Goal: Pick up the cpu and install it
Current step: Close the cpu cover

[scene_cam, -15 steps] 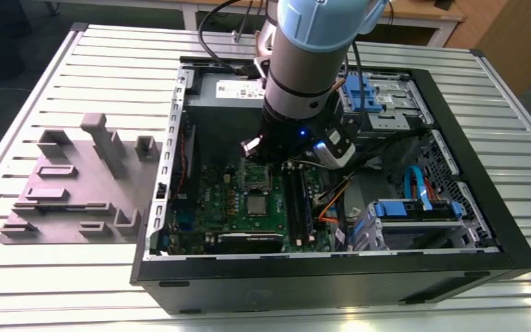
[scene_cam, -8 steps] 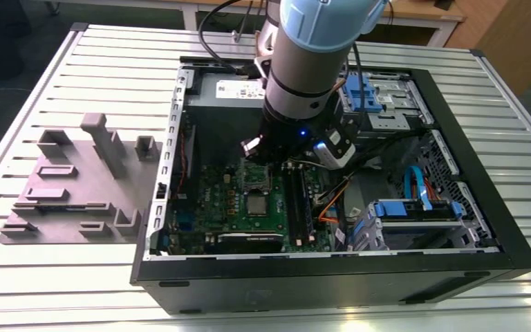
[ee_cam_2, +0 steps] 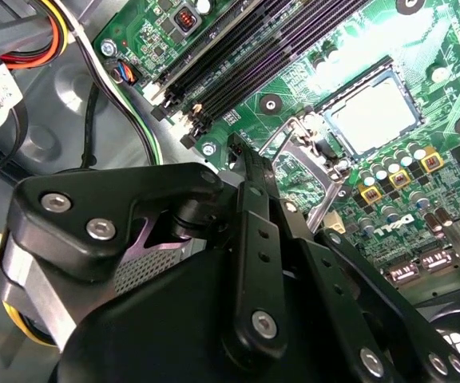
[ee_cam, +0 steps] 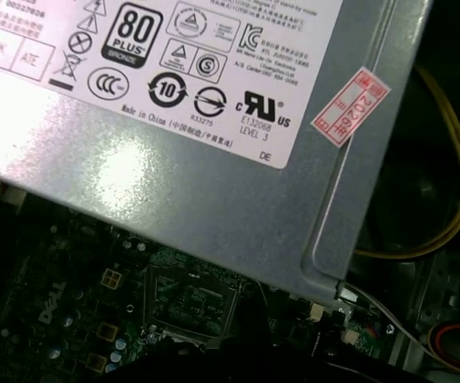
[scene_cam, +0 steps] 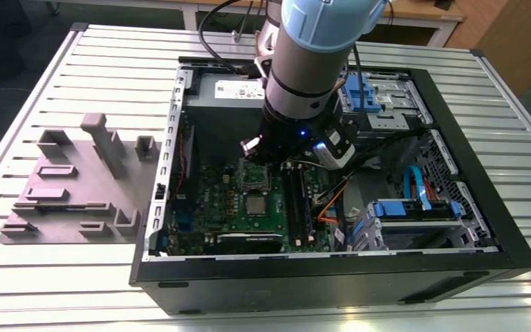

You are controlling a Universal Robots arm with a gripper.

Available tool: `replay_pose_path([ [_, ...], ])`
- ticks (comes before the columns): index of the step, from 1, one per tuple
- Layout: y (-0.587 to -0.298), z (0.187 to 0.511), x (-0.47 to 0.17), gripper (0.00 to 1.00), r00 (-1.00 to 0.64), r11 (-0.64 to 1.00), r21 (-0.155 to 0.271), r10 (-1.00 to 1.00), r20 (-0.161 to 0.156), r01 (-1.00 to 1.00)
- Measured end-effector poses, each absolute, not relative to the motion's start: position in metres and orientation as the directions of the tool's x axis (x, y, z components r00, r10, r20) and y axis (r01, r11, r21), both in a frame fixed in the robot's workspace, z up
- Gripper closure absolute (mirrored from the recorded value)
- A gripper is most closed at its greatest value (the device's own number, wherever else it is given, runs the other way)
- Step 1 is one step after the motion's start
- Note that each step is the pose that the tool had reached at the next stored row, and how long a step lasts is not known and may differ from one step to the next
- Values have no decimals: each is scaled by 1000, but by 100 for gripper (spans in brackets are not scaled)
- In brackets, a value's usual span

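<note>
The gripper [ee_cam_2: 244,159] is hovering near the cpu [ee_cam_2: 371,118], which is sitting in its socket [ee_cam_2: 358,84]; the fingers [ee_cam_2: 250,187] are fully shut.

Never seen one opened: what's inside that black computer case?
A green motherboard, grey power supply, blue-tabbed drive bays and cables. The robot arm covers the part of the board beneath it.

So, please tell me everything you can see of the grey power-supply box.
The power-supply box is grey metal with a flat, slightly shiny face. A large white label covers much of it, and a small red-and-white sticker sits at the label's edge. In the exterior view it occupies the case's upper-left corner, next to the green motherboard.
</note>
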State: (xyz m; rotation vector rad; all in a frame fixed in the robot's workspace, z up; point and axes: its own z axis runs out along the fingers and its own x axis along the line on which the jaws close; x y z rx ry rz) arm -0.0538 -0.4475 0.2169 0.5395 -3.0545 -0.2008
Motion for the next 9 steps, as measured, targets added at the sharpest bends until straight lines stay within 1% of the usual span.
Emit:
replay_pose_path([
  [9, -450, 218, -54, 90, -939, 931, 133, -343, 11, -339],
])
